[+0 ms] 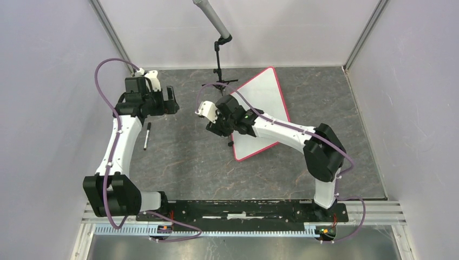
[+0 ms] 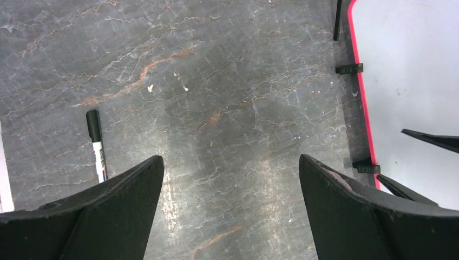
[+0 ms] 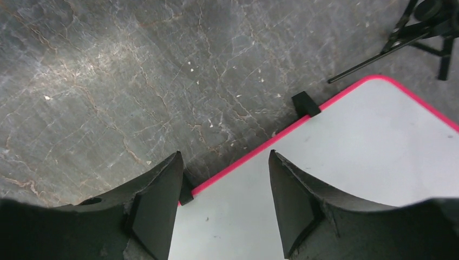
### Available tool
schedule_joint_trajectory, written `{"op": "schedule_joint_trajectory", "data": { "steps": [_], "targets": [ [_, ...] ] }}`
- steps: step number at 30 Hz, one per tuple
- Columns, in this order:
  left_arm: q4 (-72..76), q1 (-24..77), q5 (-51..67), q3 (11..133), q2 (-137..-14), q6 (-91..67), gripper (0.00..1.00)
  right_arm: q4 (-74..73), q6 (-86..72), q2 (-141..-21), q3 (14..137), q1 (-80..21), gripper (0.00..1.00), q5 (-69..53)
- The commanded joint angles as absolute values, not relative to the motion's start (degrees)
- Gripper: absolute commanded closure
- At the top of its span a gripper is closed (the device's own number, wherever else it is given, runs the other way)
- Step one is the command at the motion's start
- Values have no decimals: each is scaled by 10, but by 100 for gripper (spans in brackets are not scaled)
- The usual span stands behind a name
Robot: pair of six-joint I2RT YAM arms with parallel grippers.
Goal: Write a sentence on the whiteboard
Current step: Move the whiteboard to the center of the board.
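The blank whiteboard [image 1: 263,95] lies flat on the bench [image 1: 184,162], right of centre; the right end effector [image 3: 224,162], jaws apart and empty, straddles its left pink rim, while the wide-open left end effector [image 2: 231,162] hangs near the marker [image 2: 96,146]
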State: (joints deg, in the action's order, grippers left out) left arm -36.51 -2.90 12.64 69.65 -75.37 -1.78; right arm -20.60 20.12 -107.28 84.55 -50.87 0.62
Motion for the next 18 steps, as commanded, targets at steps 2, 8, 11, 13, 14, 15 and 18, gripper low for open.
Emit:
{"op": "schedule_joint_trajectory", "data": {
  "steps": [2, 8, 11, 13, 14, 15, 18],
  "targets": [
    [-325, -33, 154, 675, -725, -66, 0, -174, 168, -1111, 880, -514, 37, 21],
    [-325, -33, 167, 674, -704, -55, 0, -162, 159, -1156, 884, -514, 45, 41],
    [-324, -33, 180, 668, -694, -52, 0, -158, 164, -1171, 878, -514, 46, 52],
    [-324, -33, 185, 664, -692, -51, 0, -161, 167, -1178, 874, -514, 47, 61],
    [-323, -33, 185, 661, -691, -49, 0, -161, 169, -1180, 870, -514, 47, 64],
    [-322, -33, 185, 659, -692, -48, 0, -162, 170, -1181, 863, -515, 47, 67],
    [-318, -33, 188, 652, -692, -41, 0, -171, 174, -1176, 841, -514, 48, 68]
  ]
}}
